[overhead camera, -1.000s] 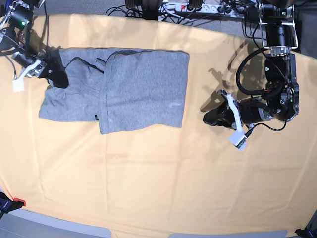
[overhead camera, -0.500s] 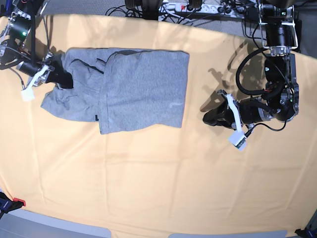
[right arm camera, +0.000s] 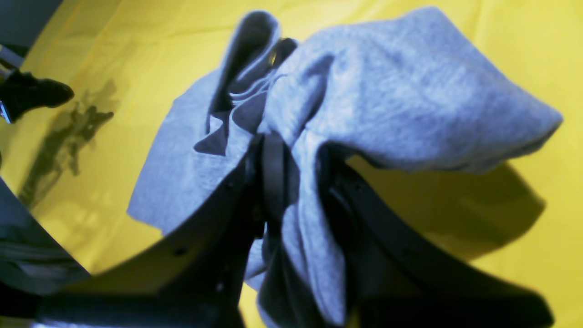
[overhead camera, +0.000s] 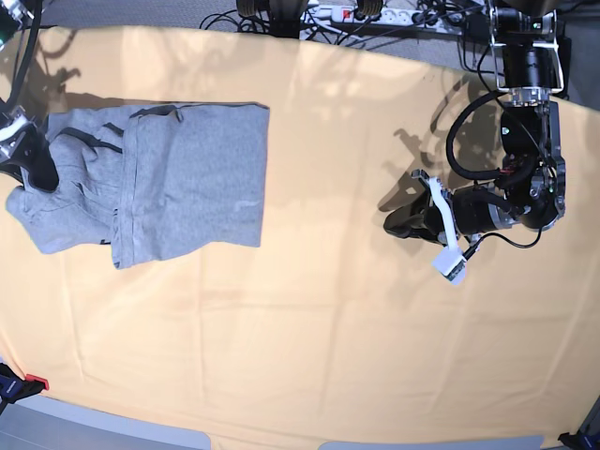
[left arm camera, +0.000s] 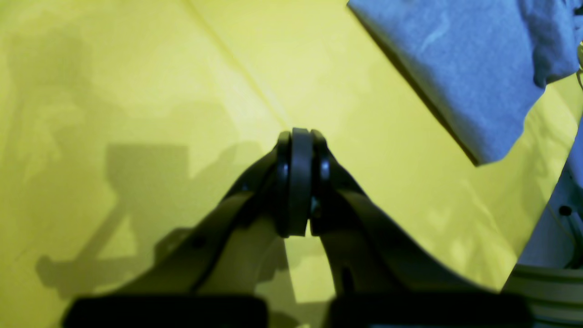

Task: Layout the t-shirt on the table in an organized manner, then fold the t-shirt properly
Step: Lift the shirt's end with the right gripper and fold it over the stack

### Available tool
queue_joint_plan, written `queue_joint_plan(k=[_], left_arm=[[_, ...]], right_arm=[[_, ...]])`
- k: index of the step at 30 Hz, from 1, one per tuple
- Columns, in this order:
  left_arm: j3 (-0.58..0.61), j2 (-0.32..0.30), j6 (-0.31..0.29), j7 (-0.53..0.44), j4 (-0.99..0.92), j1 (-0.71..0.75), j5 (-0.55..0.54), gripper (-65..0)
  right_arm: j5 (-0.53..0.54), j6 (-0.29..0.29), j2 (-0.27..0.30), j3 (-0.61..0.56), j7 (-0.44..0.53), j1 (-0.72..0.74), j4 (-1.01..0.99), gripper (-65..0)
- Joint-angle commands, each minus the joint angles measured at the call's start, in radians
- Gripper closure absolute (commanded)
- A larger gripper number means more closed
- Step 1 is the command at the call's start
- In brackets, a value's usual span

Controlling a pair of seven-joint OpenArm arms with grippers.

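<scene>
The heather-grey t-shirt [overhead camera: 187,178] lies folded and bunched at the table's [overhead camera: 309,328] far left, its right part flat and its left part rumpled. My right gripper [overhead camera: 36,161] is at the shirt's left end, shut on a fold of it. In the right wrist view the t-shirt [right arm camera: 387,105] drapes over the right gripper [right arm camera: 291,155], pinched between the fingers and lifted off the table [right arm camera: 524,54]. My left gripper [overhead camera: 394,225] hovers at the right, shut and empty, well apart from the shirt. In its own view the left gripper [left arm camera: 298,182] hangs over the table [left arm camera: 136,91], with the t-shirt [left arm camera: 455,59] at upper right.
A power strip [overhead camera: 375,13] and cables lie beyond the table's far edge. The table's front edge curves along the bottom of the base view. A small red object [overhead camera: 34,382] sits at the lower left corner.
The right gripper has shut on the shirt's left part and dragged the whole shirt toward the table's left edge. The left arm has not moved.
</scene>
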Motion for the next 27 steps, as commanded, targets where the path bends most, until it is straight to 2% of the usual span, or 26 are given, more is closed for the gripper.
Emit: queue_joint_plan(k=[1,3,6,9,11,27], left_arm=[[-0.006,-0.011,-0.007,-0.019,0.018,-0.019,-0.021,0.0],[-0.006,-0.011,-0.007,-0.019,0.018,-0.019,-0.025,0.0],[-0.006,-0.011,-0.007,-0.019,0.018,-0.019,-0.023,0.0],[-0.006,-0.011,-0.007,-0.019,0.018,-0.019,-0.024,0.0],[-0.006,-0.011,-0.007,-0.019,0.018,-0.019,-0.024,0.0],[-0.006,-0.011,-0.007,-0.019,0.018,-0.019,-0.021,0.0]], right_arm=[[0.042,0.005,0.017,0.006,0.028,-0.006,0.050,0.0],[0.042,0.005,0.001,-0.002,0.028,-0.026,0.117,0.0],[0.042,0.005,-0.066,-0.043,0.028,-0.023,0.209,0.0],[0.042,0.005,-0.132,-0.150,0.028,-0.022,0.248,0.0],[0.042,0.005,-0.153,-0.236,0.028,-0.016,0.249,0.0],[0.042,0.005,-0.156,-0.845,0.028,0.162,0.248,0.0]])
